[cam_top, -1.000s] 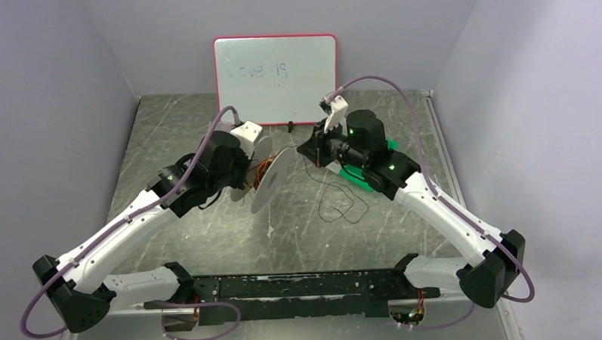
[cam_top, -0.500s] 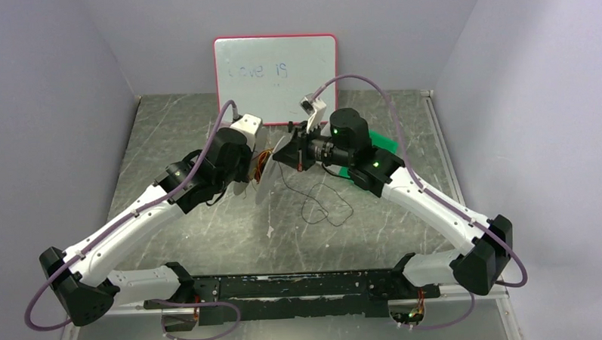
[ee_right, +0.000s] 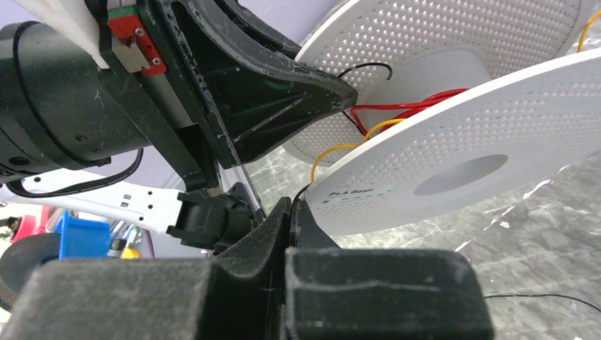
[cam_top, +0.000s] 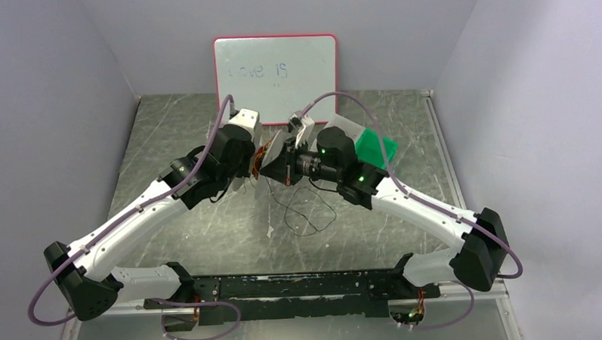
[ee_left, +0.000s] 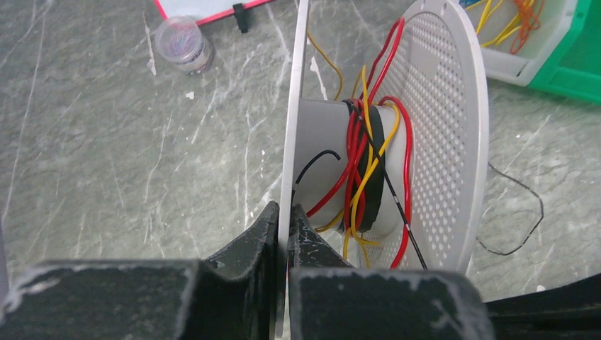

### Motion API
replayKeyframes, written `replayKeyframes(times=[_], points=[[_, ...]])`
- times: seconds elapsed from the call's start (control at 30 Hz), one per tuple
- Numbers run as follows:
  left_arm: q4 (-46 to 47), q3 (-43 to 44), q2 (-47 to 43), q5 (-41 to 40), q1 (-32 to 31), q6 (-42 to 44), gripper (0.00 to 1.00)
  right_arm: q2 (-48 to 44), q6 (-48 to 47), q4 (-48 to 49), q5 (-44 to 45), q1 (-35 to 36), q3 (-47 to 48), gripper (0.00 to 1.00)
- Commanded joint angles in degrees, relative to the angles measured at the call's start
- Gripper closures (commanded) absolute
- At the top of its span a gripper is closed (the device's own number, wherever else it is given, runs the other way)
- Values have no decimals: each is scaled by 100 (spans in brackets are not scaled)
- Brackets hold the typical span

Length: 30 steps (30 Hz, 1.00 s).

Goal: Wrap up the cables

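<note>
A white perforated spool (cam_top: 272,157) is held on edge above the table. My left gripper (ee_left: 287,212) is shut on the rim of its near flange (ee_left: 294,106). Red, yellow and black cables (ee_left: 361,170) are wound around the hub. Just right of the spool, my right gripper (ee_right: 292,205) is shut on the thin black cable, which comes out at its fingertips beside the flange (ee_right: 482,142). The rest of the black cable (cam_top: 308,212) lies in a loose loop on the table below both grippers.
A whiteboard (cam_top: 275,69) leans on the back wall. A green bin (cam_top: 376,147) sits behind the right arm, with a white tray of spare wires (ee_left: 524,35) beside it. A small clear jar (ee_left: 183,44) stands near the whiteboard.
My right gripper has moved left to the spool, dragging the black cable's loop left across the table. The left arm has shifted the spool slightly back.
</note>
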Motion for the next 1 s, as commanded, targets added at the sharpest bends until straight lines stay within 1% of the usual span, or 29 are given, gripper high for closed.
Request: replayKeyframes(times=[0.0,0.23,0.4,0.63,0.87,0.97], points=[[559,353,161,-487,40,-266,93,-23,358,681,-537,388,-273,100],[672,425,233,-575,45,-315,93,77,617,1338,-609,640,-631,99],[708,374,248,-618,44,-348,93,218,703,1529,-640,830,-602,91],[724,402,197,-662,58,-312,93,360,751,1658,-613,971,-713,88],[758,517,16,-577,124,-276,93,271,734,1812,-292,1074,-1202,88],[774,569,-47,-538,166,-257,93,-21,699,1931,-22,1093,-1550,83]])
